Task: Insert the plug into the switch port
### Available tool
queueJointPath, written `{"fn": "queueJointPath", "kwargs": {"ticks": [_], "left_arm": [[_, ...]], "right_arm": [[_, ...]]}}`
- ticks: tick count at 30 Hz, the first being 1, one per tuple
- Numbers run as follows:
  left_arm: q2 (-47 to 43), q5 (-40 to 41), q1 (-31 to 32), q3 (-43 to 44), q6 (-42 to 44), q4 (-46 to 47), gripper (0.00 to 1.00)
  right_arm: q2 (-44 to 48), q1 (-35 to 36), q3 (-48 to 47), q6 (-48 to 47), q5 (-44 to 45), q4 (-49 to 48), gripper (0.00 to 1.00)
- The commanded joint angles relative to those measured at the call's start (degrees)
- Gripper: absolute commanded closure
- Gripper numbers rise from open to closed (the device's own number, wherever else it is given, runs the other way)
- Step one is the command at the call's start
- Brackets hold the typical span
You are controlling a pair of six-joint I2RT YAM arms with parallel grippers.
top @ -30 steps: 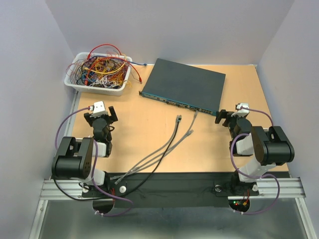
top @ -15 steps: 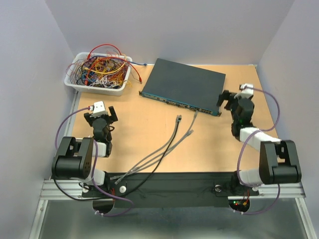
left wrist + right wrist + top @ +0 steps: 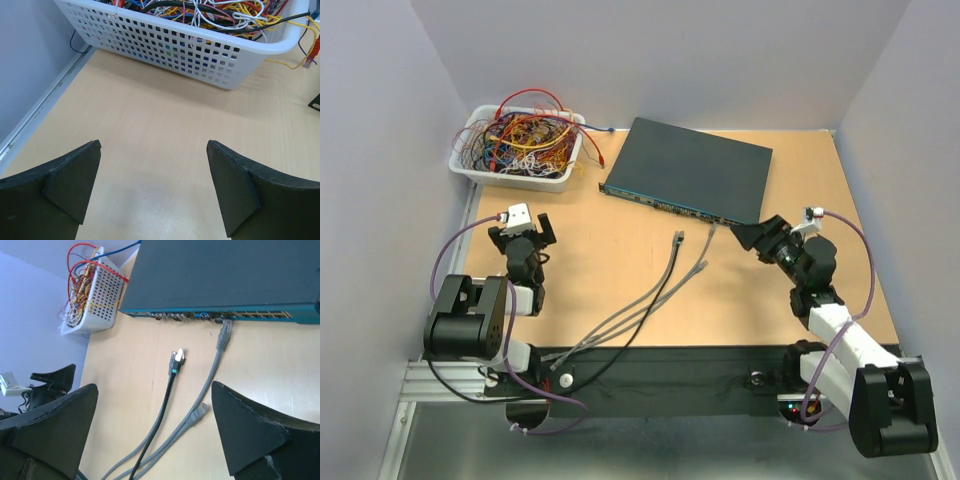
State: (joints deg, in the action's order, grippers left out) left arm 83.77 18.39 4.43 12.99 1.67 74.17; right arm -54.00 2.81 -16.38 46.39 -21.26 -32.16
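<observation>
Switch [image 3: 685, 170] sits far and centre on the bench [image 3: 600, 250], its teal port edge facing near-left; my right tool [image 3: 154, 387] hovers just off the switch's near right corner, jaws wide apart, holding nothing; my left tool [image 3: 153, 145] hangs over bare bench at the near left, jaws equally apart and empty, facing the white basket [image 3: 225, 55] of tangled wires in the far left corner; the black cable's plug [image 3: 176, 360] lies loose, near the port row but apart from it; one grey cable [image 3: 220, 342] reaches the ports, though I cannot tell whether it is seated; a second grey plug [image 3: 199, 411] lies nearer, beside the black cable.
</observation>
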Motion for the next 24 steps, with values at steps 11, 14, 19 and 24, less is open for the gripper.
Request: {"fn": "queueJointPath", "kwargs": {"ticks": [11,14,19,24], "left_arm": [[-0.18,0.15,-0.03,0.19,0.44,16.0,0.01],[-0.09,-0.11,-0.03,0.54,0.44,15.39,0.01],[-11.49,-0.63,0.76,8.42,0.88,-4.84,0.01],[-22.66,-5.89,1.99,16.7,-10.5,-21.61,0.01]], "right_arm": [[-8.04,11.66,-18.06,-14.75,20.87,36.37,0.08],[-11.13,19.65,-21.93,-15.45,29.92,39.0,0.08],[-10.52,22.33,-24.75,-16.51,32.77,41.91,0.08],[-12.61,22.94,-26.07,-16.34,30.93,42.8,0.08]]}}
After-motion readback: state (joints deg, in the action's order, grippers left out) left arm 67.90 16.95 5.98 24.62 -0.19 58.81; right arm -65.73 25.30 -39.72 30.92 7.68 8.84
